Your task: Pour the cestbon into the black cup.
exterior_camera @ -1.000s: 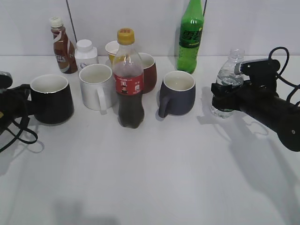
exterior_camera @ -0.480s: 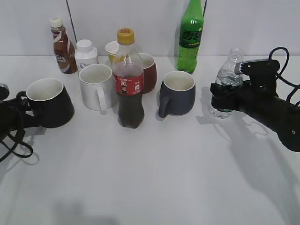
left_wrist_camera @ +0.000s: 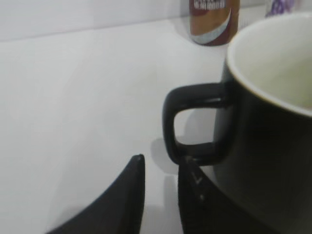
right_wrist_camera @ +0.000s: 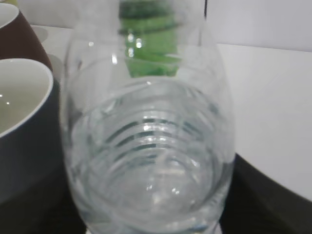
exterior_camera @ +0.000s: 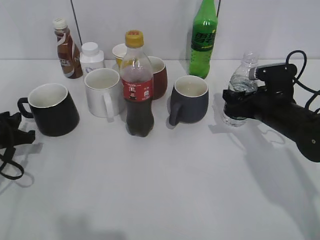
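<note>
The black cup (exterior_camera: 54, 111) stands upright at the left, white inside, its loop handle (exterior_camera: 22, 107) pointing left. My left gripper (exterior_camera: 11, 131) sits just left of it, open and empty. In the left wrist view the cup (left_wrist_camera: 263, 146) fills the right side and its handle (left_wrist_camera: 192, 122) lies just beyond my fingertips (left_wrist_camera: 163, 168). The cestbon (exterior_camera: 243, 75), a clear capless bottle, stands upright at the right. My right gripper (exterior_camera: 234, 104) is shut round its body. It fills the right wrist view (right_wrist_camera: 146, 146).
Between the two stand a white mug (exterior_camera: 102, 92), a cola bottle (exterior_camera: 137, 85), a red mug (exterior_camera: 158, 76) and a grey-blue mug (exterior_camera: 190, 100). At the back are a coffee bottle (exterior_camera: 66, 50), a white jar (exterior_camera: 91, 57) and a green soda bottle (exterior_camera: 203, 37).
The left gripper let go of the black cup's handle and drew back to the left. The cup, tilted half a second ago, now stands upright. The right gripper and bottle shifted slightly left.
</note>
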Motion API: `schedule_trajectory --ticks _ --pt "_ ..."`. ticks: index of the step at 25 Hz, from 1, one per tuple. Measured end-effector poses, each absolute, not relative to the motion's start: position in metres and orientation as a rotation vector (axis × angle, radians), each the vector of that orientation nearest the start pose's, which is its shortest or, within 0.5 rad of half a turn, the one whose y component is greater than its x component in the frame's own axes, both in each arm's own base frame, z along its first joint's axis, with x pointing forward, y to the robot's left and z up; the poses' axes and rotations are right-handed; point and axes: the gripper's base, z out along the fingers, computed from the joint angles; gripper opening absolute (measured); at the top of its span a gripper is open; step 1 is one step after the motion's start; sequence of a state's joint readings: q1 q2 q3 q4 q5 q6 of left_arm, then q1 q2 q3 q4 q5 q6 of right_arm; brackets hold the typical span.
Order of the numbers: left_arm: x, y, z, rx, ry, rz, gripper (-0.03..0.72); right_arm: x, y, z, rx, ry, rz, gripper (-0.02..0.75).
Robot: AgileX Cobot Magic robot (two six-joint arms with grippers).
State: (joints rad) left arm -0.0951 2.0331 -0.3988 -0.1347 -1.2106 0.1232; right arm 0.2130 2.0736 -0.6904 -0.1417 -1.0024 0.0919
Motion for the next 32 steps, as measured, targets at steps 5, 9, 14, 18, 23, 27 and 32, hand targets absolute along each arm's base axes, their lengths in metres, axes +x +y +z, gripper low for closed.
schedule_trajectory --ticks 5,9,14,18,23,27,32 --pt "0.266 -0.011 0.098 0.039 1.858 0.124 0.204 0.336 0.085 0.092 -0.278 1.826 0.279 0.622" --pt "0.262 -0.010 0.112 0.025 1.813 0.125 0.211 0.336 0.085 0.094 -0.277 1.810 0.283 0.655" --pt "0.257 -0.010 0.133 0.013 1.759 0.115 0.214 0.337 0.086 0.117 -0.285 1.744 0.277 0.657" --pt "0.251 -0.010 0.155 0.003 1.790 0.085 0.223 0.334 0.084 0.166 -0.287 1.640 0.262 0.657" --pt "0.230 -0.011 0.193 -0.032 1.871 0.018 0.258 0.314 0.080 0.231 -0.316 1.581 0.227 0.657" --pt "0.210 -0.016 0.235 -0.033 1.977 -0.085 0.355 0.288 0.075 0.273 -0.363 1.588 0.180 0.657" --pt "0.171 -0.021 0.292 0.037 2.004 -0.169 0.452 0.244 0.069 0.310 -0.376 1.688 0.139 0.652"
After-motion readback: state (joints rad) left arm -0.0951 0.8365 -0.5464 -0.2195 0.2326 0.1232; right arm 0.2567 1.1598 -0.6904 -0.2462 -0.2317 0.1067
